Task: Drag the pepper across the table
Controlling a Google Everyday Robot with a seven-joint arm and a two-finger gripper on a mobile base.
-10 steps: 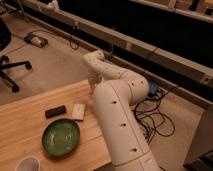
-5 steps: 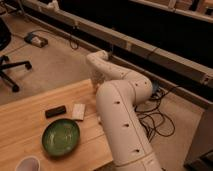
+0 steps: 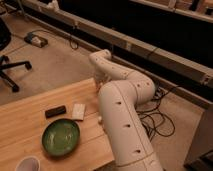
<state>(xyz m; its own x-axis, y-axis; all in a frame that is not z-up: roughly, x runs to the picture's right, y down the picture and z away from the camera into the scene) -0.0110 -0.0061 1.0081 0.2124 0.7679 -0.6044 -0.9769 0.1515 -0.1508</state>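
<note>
**White arm reaches over the far edge of the wooden table; pepper out of my sight**

I see 1 camera view, looking down at a light wooden table [image 3: 30,120] with plank grain running along it. The pepper does not show anywhere I can make out, so I cannot say how it looks or where it lies; it may sit behind the arm.

My robot's white arm [image 3: 122,120] fills the middle of the view. It rises from the lower right, bends at a round elbow, and stretches toward the table's far edge. The gripper [image 3: 98,86] hangs down there, at or just above the wood, and is mostly hidden by the arm's own bulk.

On the table sit several other things. A black rectangular bar [image 3: 55,111] lies just beside a pale beige square block [image 3: 78,111]. Nearer me is a round green plate [image 3: 60,137], and a pale cup [image 3: 27,164] stands at the bottom edge.

Beyond the table, an office chair base [image 3: 10,67] stands at left, and dark cables [image 3: 157,120] trail across the floor at right.
</note>
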